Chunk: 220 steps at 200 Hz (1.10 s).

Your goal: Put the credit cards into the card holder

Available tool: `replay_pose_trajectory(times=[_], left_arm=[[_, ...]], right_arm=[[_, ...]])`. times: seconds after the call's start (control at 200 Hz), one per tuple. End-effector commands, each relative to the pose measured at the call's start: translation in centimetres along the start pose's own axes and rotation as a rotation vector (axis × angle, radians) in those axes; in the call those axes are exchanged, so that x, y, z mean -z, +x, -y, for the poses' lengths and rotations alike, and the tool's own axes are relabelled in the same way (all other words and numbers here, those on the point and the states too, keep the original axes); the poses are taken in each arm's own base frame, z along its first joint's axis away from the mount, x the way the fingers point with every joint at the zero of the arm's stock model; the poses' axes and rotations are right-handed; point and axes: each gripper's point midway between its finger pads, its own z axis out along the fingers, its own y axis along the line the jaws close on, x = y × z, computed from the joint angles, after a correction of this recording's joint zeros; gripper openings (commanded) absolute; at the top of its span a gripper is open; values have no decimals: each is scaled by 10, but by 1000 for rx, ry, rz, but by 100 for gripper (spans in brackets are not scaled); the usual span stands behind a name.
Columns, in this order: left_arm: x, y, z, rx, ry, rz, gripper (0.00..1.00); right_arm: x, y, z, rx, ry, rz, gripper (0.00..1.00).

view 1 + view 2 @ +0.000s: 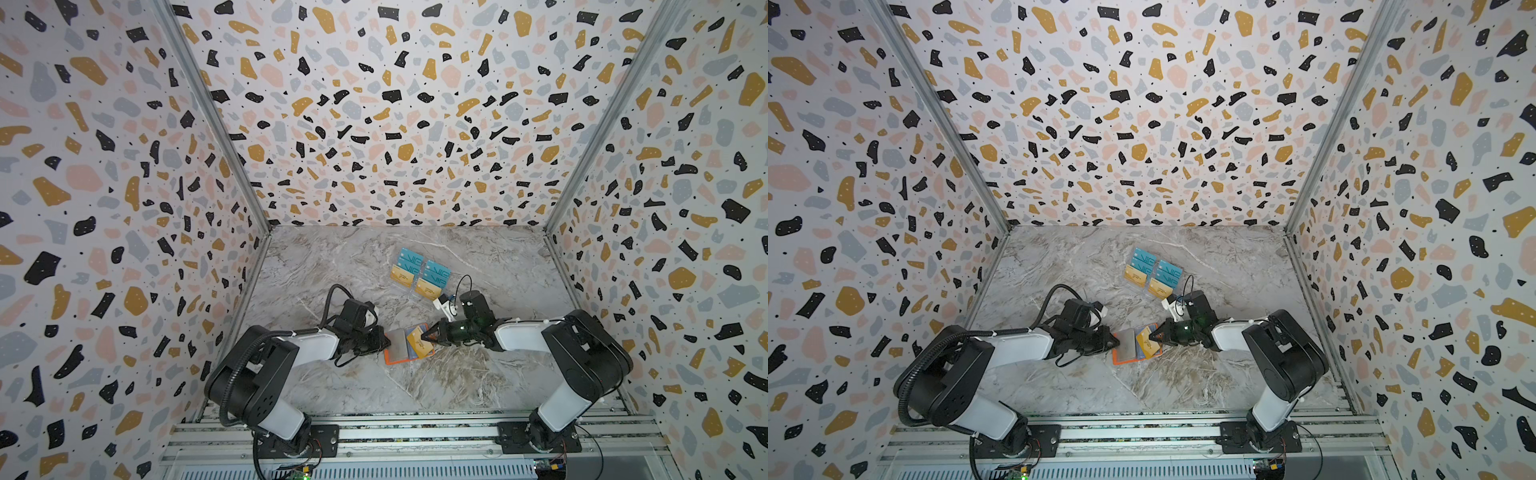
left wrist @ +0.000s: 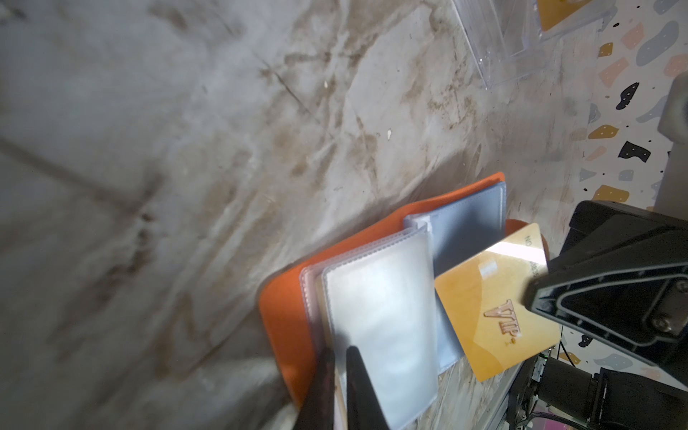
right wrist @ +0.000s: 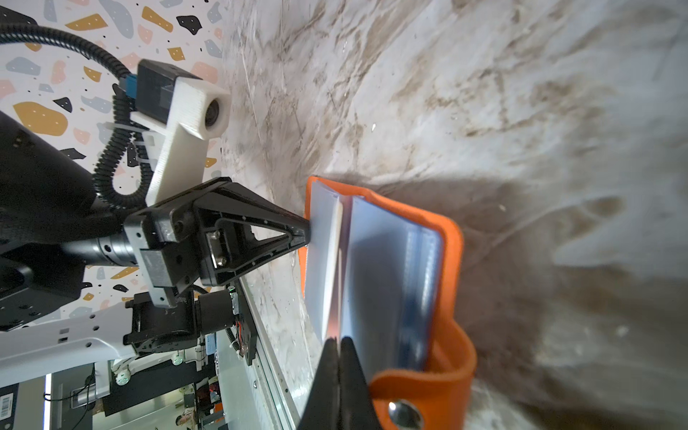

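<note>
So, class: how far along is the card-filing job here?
Done: small orange book-like wallet lies open. In hand: left gripper pinches a clear plastic sleeve, right gripper holds one flat tan-gold card over it. Left: two tan-gold cards in the clear rack.

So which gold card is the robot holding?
The gold card over the orange wallet, pinched in the right hand. Two others sit in the clear rack.
</note>
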Motion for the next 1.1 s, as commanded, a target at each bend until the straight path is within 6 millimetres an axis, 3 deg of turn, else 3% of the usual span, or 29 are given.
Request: replay_pose_trajectory(times=[0.0,0.415,0.691,0.836,0.966,1.096], left_arm=[[-1,18,-20,28,-83,-57,12],[7,13,-13,23,-78,-38,13],[25,-5,19,24,-2,27,21],[27,-1,17,78,1,45,23],[30,-4,36,71,45,81,28],[20,5,26,92,4,53,27]], right_arm=[[-4,-4,-16,54,-47,-11,0],[-9,-1,-11,53,-37,-24,0],[-22,5,-11,60,-18,-51,0],[-27,8,-12,58,-15,-49,0],[-27,11,-8,46,7,-43,0],[-26,12,-3,31,23,-27,0]])
